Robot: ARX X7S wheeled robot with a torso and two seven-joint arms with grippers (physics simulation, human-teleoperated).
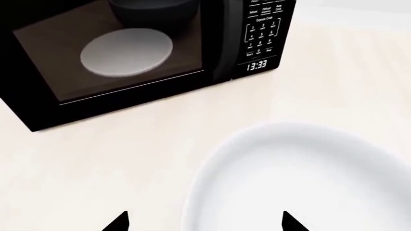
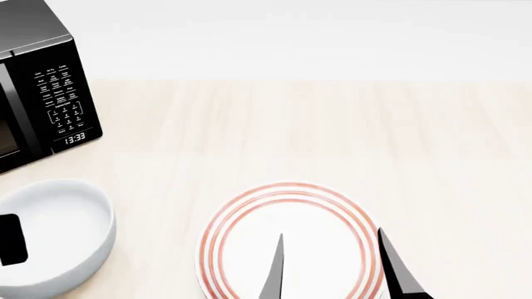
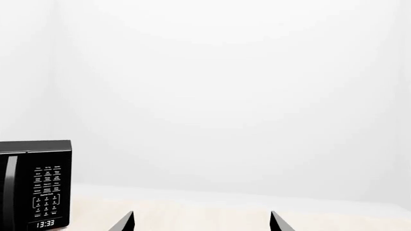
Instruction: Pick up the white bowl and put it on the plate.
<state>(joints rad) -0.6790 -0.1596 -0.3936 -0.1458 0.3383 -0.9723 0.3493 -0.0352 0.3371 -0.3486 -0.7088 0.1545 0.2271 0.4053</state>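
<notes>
While both arms hang low over the table (image 2: 332, 131), this is how it lies:
Left gripper (image 1: 204, 222): prongs spread wide, straddling the left rim of the white bowl (image 1: 301, 178), nothing clamped.
Right gripper (image 2: 332, 268): prongs apart, poised above the plate (image 2: 287, 240), holding nothing.
White bowl: upright on the table, left of the plate, apart from it.
Plate: flat, red-ringed, bare.
Microwave (image 2: 50, 93): far left, beyond the bowl, clock showing 13:33.

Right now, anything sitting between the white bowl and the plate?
Nothing. In the head view, only bare tabletop separates the white bowl from the plate; they do not touch.
</notes>
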